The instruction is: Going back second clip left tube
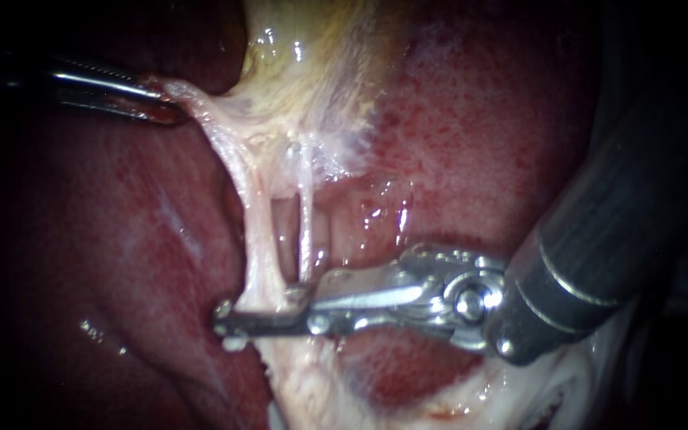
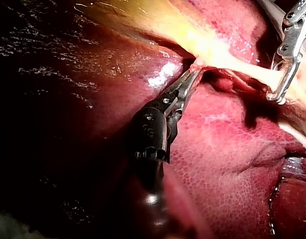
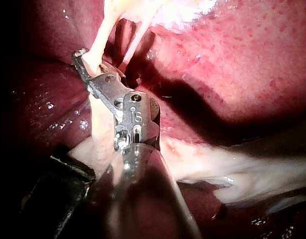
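Observation:
Two pale tubes run down from the yellowish gallbladder (image 1: 312,72): the thick left tube (image 1: 258,239) and the thin right tube (image 1: 306,223). My right instrument (image 1: 228,318) reaches across the foot of the left tube. Its slim metal jaws stand open with the tube between them, one jaw in front and one behind. The right wrist view has the same jaws (image 3: 82,57) astride that tube (image 3: 97,50). My left instrument (image 1: 170,107) comes in at the upper left, jaws shut on a fold of gallbladder tissue and drawing it leftward; its tip (image 2: 195,72) also shows in its own wrist view. I cannot make out a clip.
Dark red liver (image 1: 121,239) lies all around the tubes and behind them. Pale fatty tissue (image 1: 312,390) spreads below the right instrument's jaws. The right instrument's thick dark shaft (image 1: 615,223) fills the view's right side.

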Controlling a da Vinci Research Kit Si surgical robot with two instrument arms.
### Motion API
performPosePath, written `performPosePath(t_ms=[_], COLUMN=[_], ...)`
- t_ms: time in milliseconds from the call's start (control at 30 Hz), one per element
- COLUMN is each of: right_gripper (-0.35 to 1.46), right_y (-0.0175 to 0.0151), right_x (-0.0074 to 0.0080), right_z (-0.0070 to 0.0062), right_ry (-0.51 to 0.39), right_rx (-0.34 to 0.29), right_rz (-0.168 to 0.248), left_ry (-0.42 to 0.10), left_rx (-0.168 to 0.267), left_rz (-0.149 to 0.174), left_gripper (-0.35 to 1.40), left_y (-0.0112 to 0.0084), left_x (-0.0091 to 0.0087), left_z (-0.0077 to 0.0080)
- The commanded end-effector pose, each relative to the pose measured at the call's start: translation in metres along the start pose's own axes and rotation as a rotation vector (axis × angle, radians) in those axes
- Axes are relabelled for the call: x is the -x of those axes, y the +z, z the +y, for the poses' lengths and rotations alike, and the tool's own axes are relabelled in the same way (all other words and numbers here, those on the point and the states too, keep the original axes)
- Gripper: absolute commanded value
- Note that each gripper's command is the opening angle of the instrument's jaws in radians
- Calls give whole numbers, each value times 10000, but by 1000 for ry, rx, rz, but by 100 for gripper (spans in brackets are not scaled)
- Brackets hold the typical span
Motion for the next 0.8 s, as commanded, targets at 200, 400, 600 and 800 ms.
performPosePath(t_ms=[200,400,600,800], right_gripper=[45,49,50,50], right_y=[7,-10,-40,-79], right_x=[11,16,16,16], right_z=[26,38,34,28], right_ry=[-160,-272,-384,-461], right_rx=[21,75,88,102], right_rz=[5,27,27,29], left_ry=[0,1,1,1], left_rx=[1,1,-1,0], left_rz=[0,0,0,0], left_gripper=[-35,-35,-35,-35], left_y=[-1,-2,-3,-4], left_x=[0,1,1,2], left_z=[0,0,0,0])
